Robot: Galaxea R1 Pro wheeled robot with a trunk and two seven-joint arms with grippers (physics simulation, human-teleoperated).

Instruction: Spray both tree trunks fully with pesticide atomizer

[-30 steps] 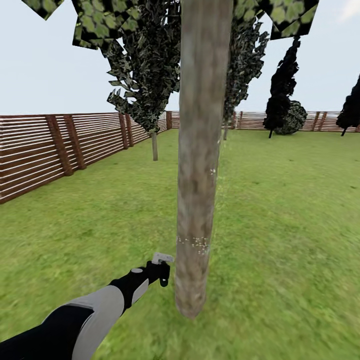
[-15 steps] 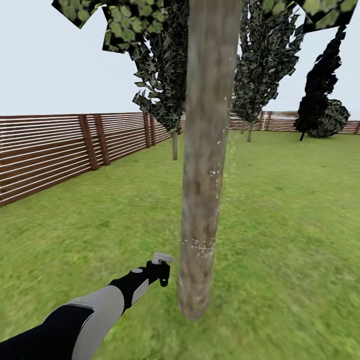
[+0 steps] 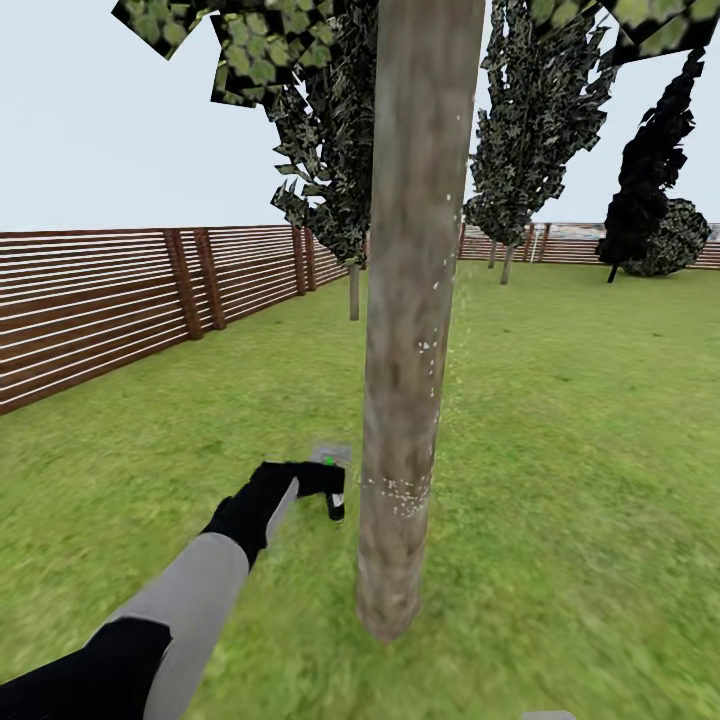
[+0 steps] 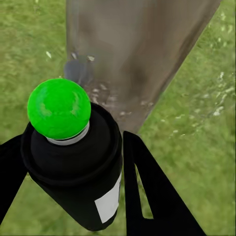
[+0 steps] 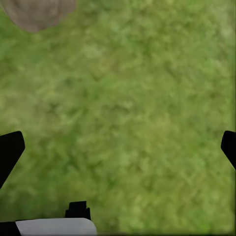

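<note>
In the head view a mottled grey-brown tree trunk [image 3: 415, 300] rises from the lawn right in front of me. White pesticide specks [image 3: 400, 490] dot its bark low down, and a few more sit higher [image 3: 427, 345]. My left gripper [image 3: 322, 487] is shut on the pesticide atomizer [image 3: 330, 470], held just left of the trunk. In the left wrist view the atomizer [image 4: 78, 167] has a black body and a green ball top [image 4: 59, 108], with the trunk [image 4: 132, 54] close behind it. My right gripper [image 5: 119, 147] is open above grass, empty.
A brown slatted fence [image 3: 100, 300] runs along the left and the back of the lawn [image 3: 580, 450]. Dark-leaved trees [image 3: 340, 180] and a round bush [image 3: 675, 240] stand farther back. The trunk's base [image 5: 37, 12] shows in the right wrist view.
The left arm has lifted the atomizer higher beside the trunk and turned it so its green top shows. The camera panned a little left earlier, shifting the whole scene right.
</note>
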